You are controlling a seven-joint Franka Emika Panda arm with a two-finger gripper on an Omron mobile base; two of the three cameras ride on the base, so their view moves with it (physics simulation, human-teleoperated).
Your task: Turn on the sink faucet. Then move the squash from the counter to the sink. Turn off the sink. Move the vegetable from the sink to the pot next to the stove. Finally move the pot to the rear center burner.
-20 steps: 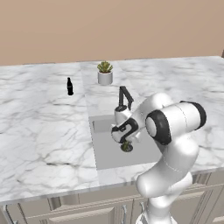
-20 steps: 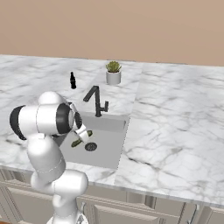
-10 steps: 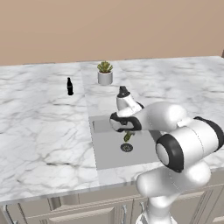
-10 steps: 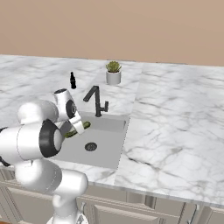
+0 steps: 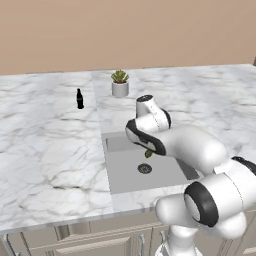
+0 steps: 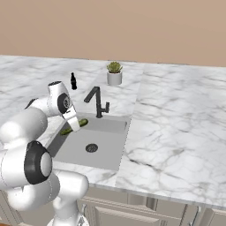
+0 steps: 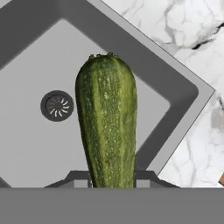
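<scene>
Squash (image 7: pixel 107 122): we now carry it above the sink (image 6: pixel 95 145), lifted since before; gripper (image 6: pixel 76 126) apparently clamped on it.

A kitchen: marble counter (image 6: pixel 176 114); sink (image 6: pixel 101 148); faucet (image 6: pixel 97 101); cabinets (image 6: pixel 132 212) below.

Two base views flanking sink (image 5: pixel 125 172), hand view close above basin

Arm bent low and forward, gripper (image 6: pixel 76 125) closed, carrying a load
</scene>
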